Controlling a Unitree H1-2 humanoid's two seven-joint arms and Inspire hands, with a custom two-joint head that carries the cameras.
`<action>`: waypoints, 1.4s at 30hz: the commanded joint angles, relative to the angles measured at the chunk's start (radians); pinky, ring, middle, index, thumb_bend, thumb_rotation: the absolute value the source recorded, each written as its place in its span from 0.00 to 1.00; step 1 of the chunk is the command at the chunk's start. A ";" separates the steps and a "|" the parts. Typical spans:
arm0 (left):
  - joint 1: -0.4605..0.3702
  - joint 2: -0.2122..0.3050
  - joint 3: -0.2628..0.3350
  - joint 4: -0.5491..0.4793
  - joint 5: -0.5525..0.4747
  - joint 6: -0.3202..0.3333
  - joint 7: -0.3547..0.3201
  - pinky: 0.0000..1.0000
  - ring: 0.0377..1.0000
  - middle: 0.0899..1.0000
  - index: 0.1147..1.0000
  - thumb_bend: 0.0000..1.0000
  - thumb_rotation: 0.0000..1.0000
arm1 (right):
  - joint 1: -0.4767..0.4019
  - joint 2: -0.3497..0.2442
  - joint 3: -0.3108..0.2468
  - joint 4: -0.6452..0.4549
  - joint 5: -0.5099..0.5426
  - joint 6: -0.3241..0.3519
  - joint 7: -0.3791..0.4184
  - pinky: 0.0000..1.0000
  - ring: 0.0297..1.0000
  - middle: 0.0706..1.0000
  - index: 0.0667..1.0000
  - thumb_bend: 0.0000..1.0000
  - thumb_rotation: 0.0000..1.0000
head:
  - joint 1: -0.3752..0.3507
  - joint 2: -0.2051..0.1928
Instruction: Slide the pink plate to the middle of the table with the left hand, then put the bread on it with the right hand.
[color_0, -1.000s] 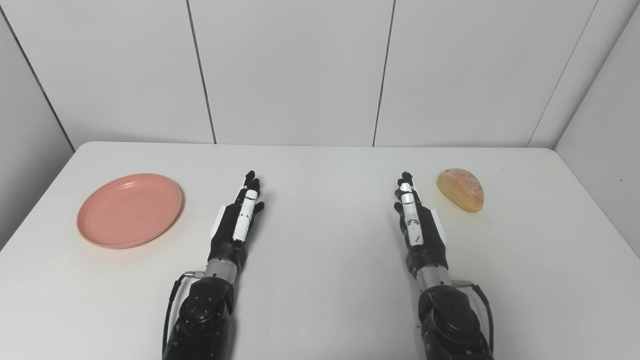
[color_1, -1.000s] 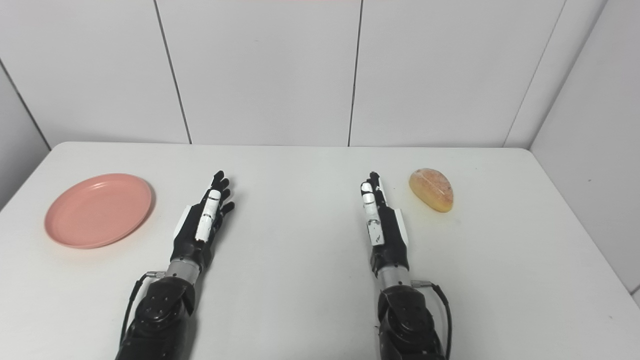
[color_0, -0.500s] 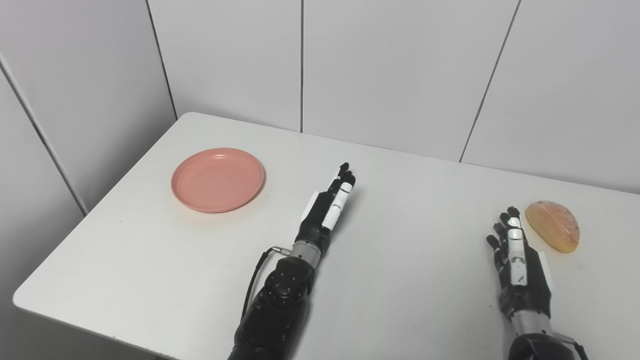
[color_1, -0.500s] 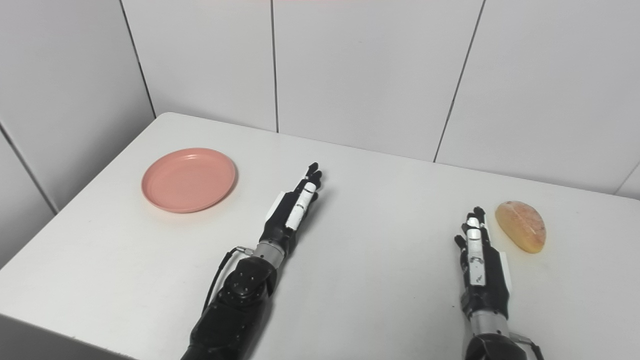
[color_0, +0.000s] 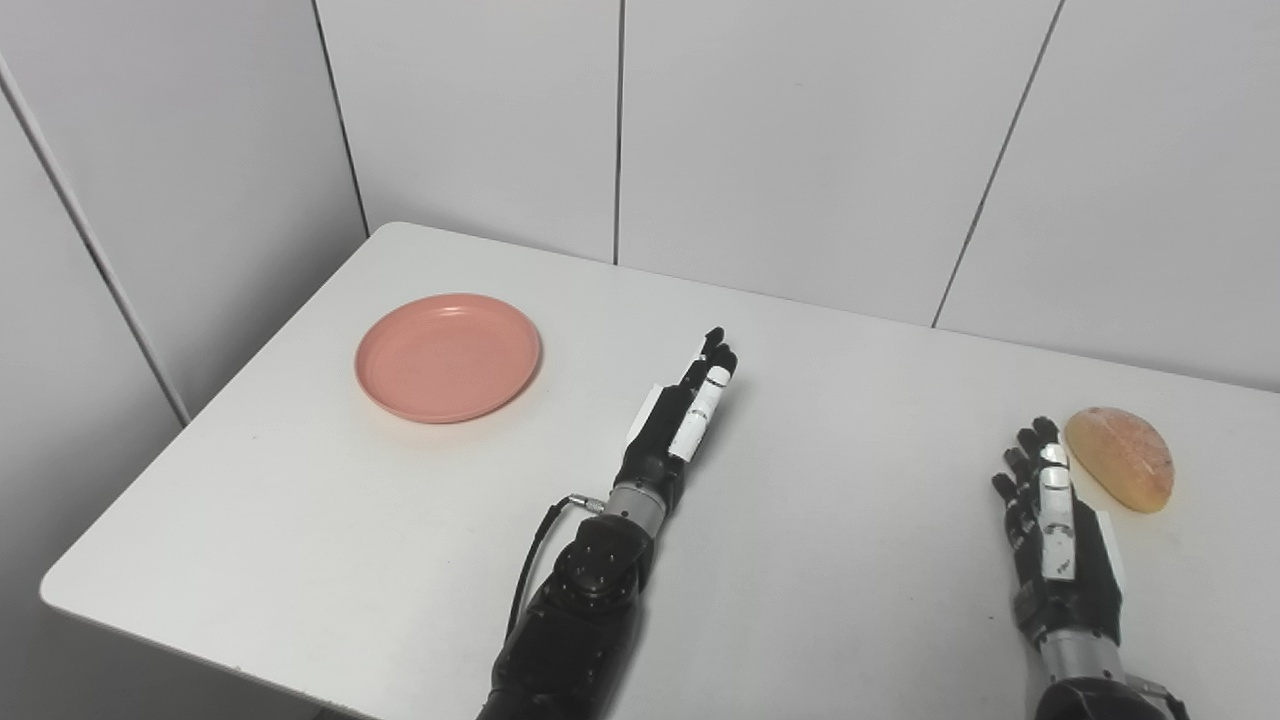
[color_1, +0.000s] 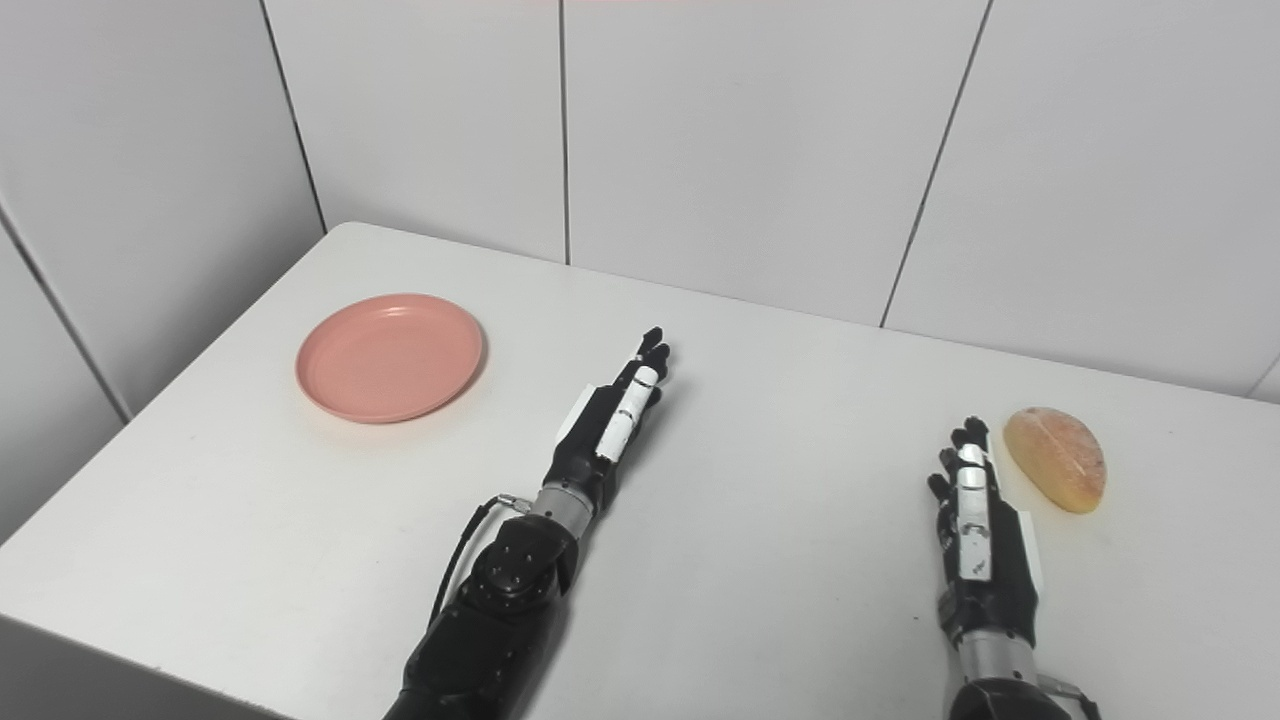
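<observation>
My left hand (color_0: 678, 425) and right hand (color_0: 1060, 540) lie flat and empty; the pink plate (color_0: 448, 355) looks light, rigid, best pushed at its rim.

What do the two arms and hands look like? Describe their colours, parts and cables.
Both arms are glossy black shells ending in a silver metal wrist ring. The left hand and right hand are black with white plates along the back and on one finger. A thin black cable loops out at each wrist, clearest beside the left forearm.
</observation>
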 joint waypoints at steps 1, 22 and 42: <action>-0.056 0.024 0.026 -0.035 -0.028 -0.056 0.002 1.00 1.00 1.00 1.00 0.49 1.00 | -0.024 -0.014 -0.010 0.001 0.002 -0.031 0.003 1.00 1.00 1.00 1.00 0.72 0.96 | 0.001 0.000; -0.141 0.137 0.227 -0.082 -0.099 -0.141 0.125 0.86 0.87 0.85 0.84 0.59 1.00 | -0.026 -0.021 -0.012 0.011 0.007 -0.048 0.010 1.00 1.00 1.00 0.99 0.71 0.94 | 0.029 -0.003; -0.125 0.277 0.345 -0.062 0.015 -0.130 0.387 0.81 0.78 0.76 0.77 0.56 1.00 | -0.025 -0.036 -0.014 0.001 0.003 -0.034 0.025 1.00 1.00 1.00 1.00 0.68 0.96 | 0.053 -0.013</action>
